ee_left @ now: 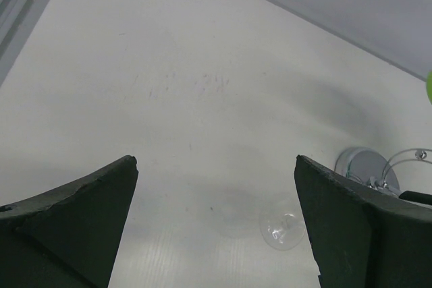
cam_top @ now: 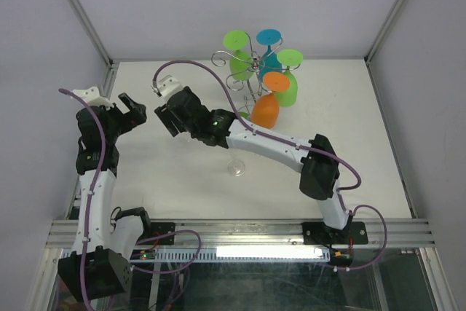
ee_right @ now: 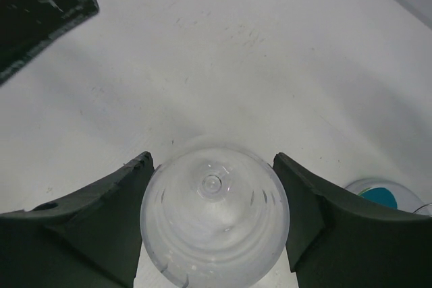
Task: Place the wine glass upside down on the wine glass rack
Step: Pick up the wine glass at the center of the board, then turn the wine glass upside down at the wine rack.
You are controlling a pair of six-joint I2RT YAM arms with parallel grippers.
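Observation:
A clear wine glass (ee_right: 214, 214) sits between my right gripper's (ee_right: 212, 156) two dark fingers, its bowl facing the camera, and both fingers press on its sides. In the top view that gripper (cam_top: 169, 118) is at the table's left middle, and the glass in it does not show. My left gripper (cam_top: 133, 111) is open and empty just to the left; its open fingers frame bare table in the left wrist view (ee_left: 216, 160). The chrome wine glass rack (cam_top: 251, 71) stands at the back, its round base (ee_left: 361, 166) also in view.
Green (cam_top: 237, 41), blue (cam_top: 269, 36), green (cam_top: 289, 56) and orange (cam_top: 275, 80) glasses hang upside down on the rack. A small clear glass piece (cam_top: 237, 167) stands on the table under my right forearm, also in the left wrist view (ee_left: 282, 228).

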